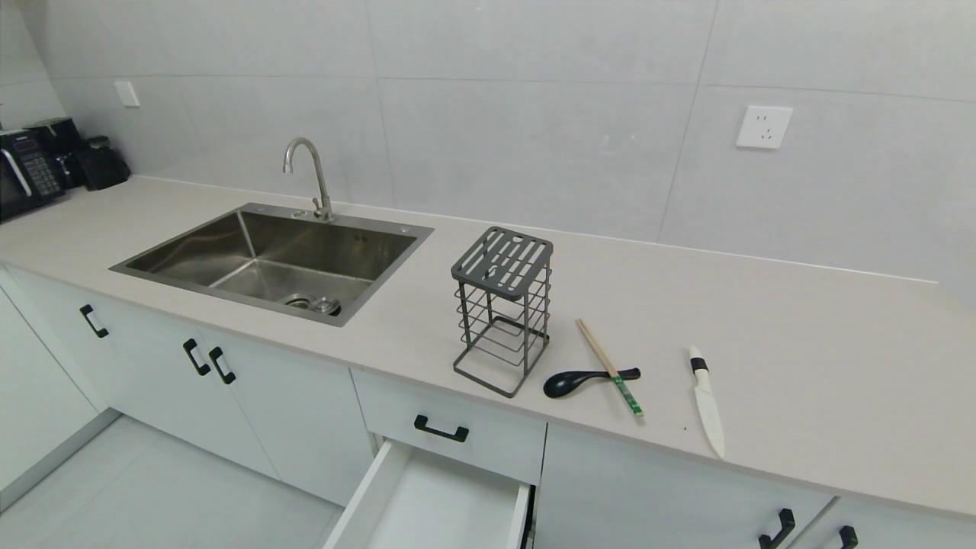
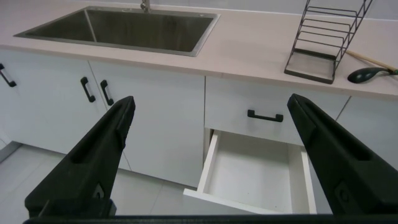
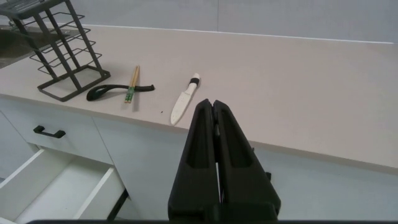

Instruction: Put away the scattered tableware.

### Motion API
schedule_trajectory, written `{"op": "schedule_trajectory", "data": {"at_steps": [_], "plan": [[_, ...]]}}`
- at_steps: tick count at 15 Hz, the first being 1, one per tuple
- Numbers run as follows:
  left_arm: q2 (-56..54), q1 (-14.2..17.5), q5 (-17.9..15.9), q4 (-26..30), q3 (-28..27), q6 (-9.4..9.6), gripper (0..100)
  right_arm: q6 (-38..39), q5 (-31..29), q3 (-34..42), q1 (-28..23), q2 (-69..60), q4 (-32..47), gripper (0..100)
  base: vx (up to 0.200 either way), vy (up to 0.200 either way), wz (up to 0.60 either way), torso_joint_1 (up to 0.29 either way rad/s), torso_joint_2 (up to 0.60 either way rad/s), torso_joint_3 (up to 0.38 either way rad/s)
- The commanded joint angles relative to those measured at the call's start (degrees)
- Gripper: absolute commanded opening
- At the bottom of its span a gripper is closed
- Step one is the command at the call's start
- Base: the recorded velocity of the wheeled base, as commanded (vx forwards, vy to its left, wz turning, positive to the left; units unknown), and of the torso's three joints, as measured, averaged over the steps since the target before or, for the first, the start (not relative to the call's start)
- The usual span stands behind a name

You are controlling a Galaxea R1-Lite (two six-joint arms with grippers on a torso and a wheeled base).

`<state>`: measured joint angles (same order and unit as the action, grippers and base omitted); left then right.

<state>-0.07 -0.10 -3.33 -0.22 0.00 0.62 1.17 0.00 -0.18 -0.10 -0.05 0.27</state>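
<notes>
1. Left claw (image 2: pixel 211 102) hung spread wide before the open drawer (image 2: pixel 255 171); the right claw (image 3: pixel 213 104) was pressed together, empty, near the knife (image 3: pixel 185 102).
2. Chopsticks (image 1: pixel 608 366) lay across the spoon (image 1: pixel 583 380) handle at the bench (image 1: pixel 801 328) near edge, just right of the wire rack (image 1: pixel 503 309); the knife lay farther right.
3. All looked light and stiff. The chopsticks would likely roll, so pinching them mid-length seemed best, and the knife at its far, black-banded end.

A: What are you counting on the counter (image 1: pixel 762 320)?
B: I'm counting one wire rack (image 1: pixel 503 259), one black spoon (image 1: pixel 568 383), one pair of chopsticks (image 1: pixel 602 358) and one white knife (image 1: pixel 707 404).
A: Anything else?
B: I'm also seeing one sink (image 1: pixel 320 248), one faucet (image 1: pixel 320 187) and one open drawer (image 1: pixel 427 507).
</notes>
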Motion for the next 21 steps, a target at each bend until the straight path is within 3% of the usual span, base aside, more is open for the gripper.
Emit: {"op": "schedule_trajectory", "data": {"at_steps": [1, 2, 3, 9, 10, 13, 16, 21], "plan": [[0.1, 0.0, 0.0, 0.0, 0.0, -0.01, 100, -0.1, 0.0, 0.0, 0.0, 0.0, 0.0, 0, 0.0, 0.0, 0.0, 0.0, 0.0, 0.0], [0.1, 0.0, 0.0, 0.0, 0.0, -0.01, 100, 0.0, 0.0, 0.0, 0.0, 0.0, 0.0, 0, 0.0, 0.0, 0.0, 0.0, 0.0, 0.0], [0.1, 0.0, 0.0, 0.0, 0.0, -0.01, 100, 0.4, 0.2, 0.0, 0.0, 0.0, 0.1, 100, 0.0, 0.0, 0.0, 0.0, 0.0, 0.0], [0.1, 0.0, 0.0, 0.0, 0.0, 0.08, 100, -1.8, 1.0, -0.7, 0.0, 0.0, -2.2, 100, 0.0, 0.0, 0.0, 0.0, 0.0, 0.0], [0.1, 0.0, 0.0, 0.0, 0.0, 0.08, 100, -2.1, 1.5, -9.5, -0.3, 4.0, -9.5, 100, 0.0, 0.0, 0.0, 0.0, 0.0, 0.0], [0.1, -0.1, 0.0, 0.0, 0.0, -0.01, 100, -2.2, 6.5, -25.3, 4.4, 21.4, -9.1, 100, 0.0, 0.0, 0.0, 0.0, 0.0, 0.0], [0.1, -0.1, 0.0, 0.0, 0.0, 0.08, 100, -2.2, 8.4, -28.3, 8.0, 36.3, -9.1, 100, 0.0, 0.0, 0.0, 0.0, 0.0, 0.0], [0.1, 0.0, 0.0, 0.0, 0.0, -0.01, 100, -1.3, 12.0, -28.8, 8.5, 58.4, -9.6, 100, 0.0, 0.0, 0.0, 0.0, 0.0, 0.0]]}}
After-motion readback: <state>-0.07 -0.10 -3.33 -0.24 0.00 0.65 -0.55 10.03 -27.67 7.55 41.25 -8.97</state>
